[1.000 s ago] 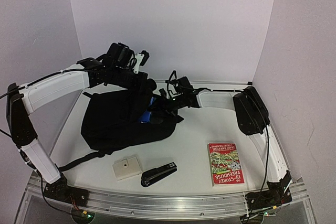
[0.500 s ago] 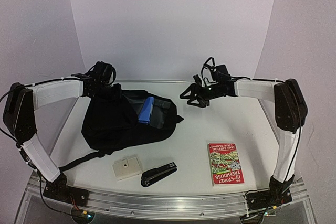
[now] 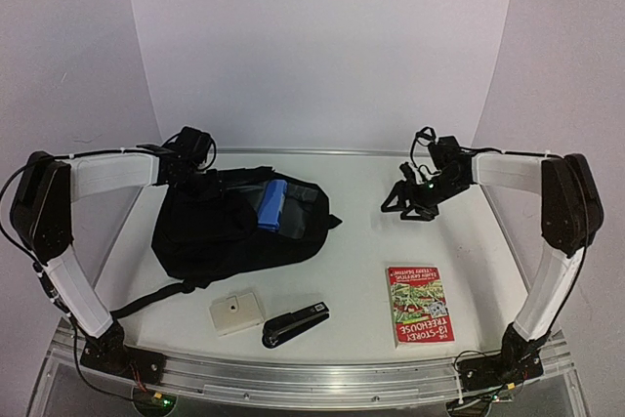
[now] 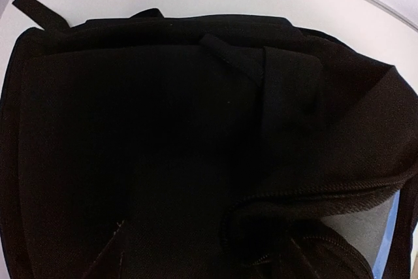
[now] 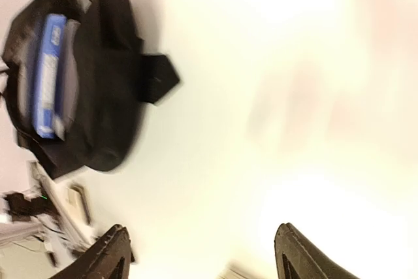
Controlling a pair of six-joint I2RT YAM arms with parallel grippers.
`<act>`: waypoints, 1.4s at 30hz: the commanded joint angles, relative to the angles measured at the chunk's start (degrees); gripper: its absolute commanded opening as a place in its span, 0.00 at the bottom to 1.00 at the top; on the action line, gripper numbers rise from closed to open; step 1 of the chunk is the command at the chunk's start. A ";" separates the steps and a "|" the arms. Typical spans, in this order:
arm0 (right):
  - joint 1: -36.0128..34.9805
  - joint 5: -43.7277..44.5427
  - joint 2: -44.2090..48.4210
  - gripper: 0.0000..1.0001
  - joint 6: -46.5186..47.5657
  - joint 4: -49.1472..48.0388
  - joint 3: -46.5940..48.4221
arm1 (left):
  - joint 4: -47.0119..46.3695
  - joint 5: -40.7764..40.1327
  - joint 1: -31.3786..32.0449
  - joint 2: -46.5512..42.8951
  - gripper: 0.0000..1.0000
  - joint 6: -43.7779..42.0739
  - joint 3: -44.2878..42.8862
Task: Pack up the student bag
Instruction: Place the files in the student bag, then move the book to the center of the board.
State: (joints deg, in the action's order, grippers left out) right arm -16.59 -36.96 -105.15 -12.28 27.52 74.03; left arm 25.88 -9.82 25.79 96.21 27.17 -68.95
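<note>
We are looking at a table (image 3: pixel 366 241) with the bag (image 3: pixel 220 231) lying flat on its left half, its mouth gaping and a blue item (image 3: pixel 272 204) showing inside. The left gripper (image 3: pixel 193 151) is sitting at the bag's far left corner, over the black fabric — we cannot tell whether its jaws are apart or together. The right gripper (image 3: pixel 405 204) is hovering over bare table, clear of the bag, fingers spread wide and holding nothing. Near the front edge a red book (image 3: pixel 418 304) is lying at right; a black stapler (image 3: pixel 296 323) and a beige wallet (image 3: pixel 235 312) are lying side by side below the bag.
</note>
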 commanded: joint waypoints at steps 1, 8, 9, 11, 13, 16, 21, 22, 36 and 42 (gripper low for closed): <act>1.12 7.53 5.82 0.81 11.61 9.91 -0.80 | -1.54 4.15 0.89 -4.56 0.79 -4.17 -2.14; 2.43 11.19 8.76 0.89 19.99 16.34 -3.16 | -3.88 9.64 5.97 -9.70 1.00 -9.88 -4.32; 2.54 11.60 8.63 0.89 20.61 17.03 -3.42 | -3.68 9.64 7.24 -10.04 1.00 -10.82 -5.26; 3.06 12.69 7.92 0.89 22.60 18.78 -3.87 | -3.09 9.73 9.03 -10.10 1.00 -12.53 -6.93; 3.76 13.46 7.03 0.88 25.15 20.16 -4.55 | -2.42 12.26 10.86 -9.38 1.00 -13.96 -8.79; 5.21 14.24 5.22 0.86 27.86 21.19 -5.58 | -2.57 15.17 13.34 -8.07 1.00 -15.86 -9.97; 6.58 14.64 2.08 0.82 30.63 22.27 -5.76 | -2.80 17.16 20.66 -4.17 1.00 -22.08 -11.02; 6.61 14.31 1.34 0.81 30.86 22.67 -5.60 | -2.55 17.89 22.59 -3.02 1.00 -22.97 -11.55; 6.50 11.90 -5.18 0.72 35.56 26.74 -4.64 | -1.55 20.90 43.64 20.85 1.00 -31.48 -27.17; 6.61 13.47 -4.60 0.75 36.04 27.49 -5.33 | 0.43 22.28 49.02 30.29 1.00 -32.65 -37.58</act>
State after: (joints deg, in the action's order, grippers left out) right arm -9.85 -24.97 -109.12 22.22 52.67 68.66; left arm 25.59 10.85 72.51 123.18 -3.20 -99.64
